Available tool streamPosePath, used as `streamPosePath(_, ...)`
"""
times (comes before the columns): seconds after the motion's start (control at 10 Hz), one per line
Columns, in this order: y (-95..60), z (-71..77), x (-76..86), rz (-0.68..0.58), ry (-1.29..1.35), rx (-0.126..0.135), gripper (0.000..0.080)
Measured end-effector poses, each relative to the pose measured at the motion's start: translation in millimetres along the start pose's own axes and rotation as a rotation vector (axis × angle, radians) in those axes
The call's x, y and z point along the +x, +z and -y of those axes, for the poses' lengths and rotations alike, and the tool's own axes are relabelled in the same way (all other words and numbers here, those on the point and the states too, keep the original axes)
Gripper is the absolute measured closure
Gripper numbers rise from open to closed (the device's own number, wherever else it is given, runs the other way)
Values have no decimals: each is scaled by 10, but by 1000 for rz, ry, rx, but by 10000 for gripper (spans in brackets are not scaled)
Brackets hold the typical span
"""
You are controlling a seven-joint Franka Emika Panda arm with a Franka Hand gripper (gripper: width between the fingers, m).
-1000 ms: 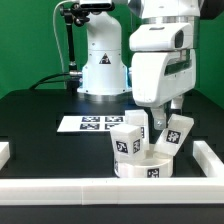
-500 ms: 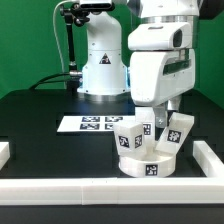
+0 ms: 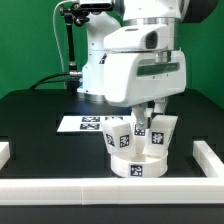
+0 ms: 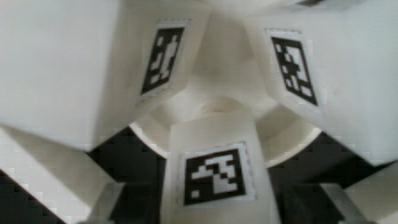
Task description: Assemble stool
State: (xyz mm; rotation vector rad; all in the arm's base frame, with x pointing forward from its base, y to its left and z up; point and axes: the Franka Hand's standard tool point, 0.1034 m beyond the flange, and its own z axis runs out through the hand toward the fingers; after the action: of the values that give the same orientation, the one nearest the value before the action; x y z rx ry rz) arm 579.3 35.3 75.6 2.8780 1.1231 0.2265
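Observation:
The white stool stands upside down in the exterior view, its round seat [image 3: 141, 168] on the black table and three tagged legs pointing up. My gripper [image 3: 149, 121] reaches down among the legs and is closing on the middle leg [image 3: 140, 131]. Other legs stand at the exterior view's left [image 3: 119, 140] and right [image 3: 161, 131]. In the wrist view the middle leg [image 4: 217, 176] sits between my gripper's [image 4: 221, 208] fingers, two more legs [image 4: 167, 56] [image 4: 295, 66] rise beyond it, and the seat [image 4: 210, 118] shows between them. The fingertips are hidden among the legs in the exterior view.
The marker board [image 3: 84, 123] lies flat behind the stool. White border rails run along the front [image 3: 100, 188], the exterior view's right [image 3: 214, 154] and left [image 3: 5, 151]. The arm's white base [image 3: 96, 62] stands at the back.
The jaws closed partway around the middle leg. The hand then turned about its axis and swung toward the exterior view's left, and the stool shifted slightly left with it.

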Motion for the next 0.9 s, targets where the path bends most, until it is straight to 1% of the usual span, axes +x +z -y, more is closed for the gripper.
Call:
streamPosePath(0.1, 53, 1, -97, 4, 59, 6, 466)
streamPosePath(0.2, 78, -7, -133, 6, 131, 8, 478)
streamPosePath(0.4, 74, 3, -113, 5, 284, 8, 505)
streamPosePath(0.5, 78, 3, -115, 6, 363, 8, 505)
streamPosePath(0.8, 83, 2, -121, 8, 424, 6, 522)
streamPosePath(0.9, 83, 2, -121, 8, 423, 6, 311)
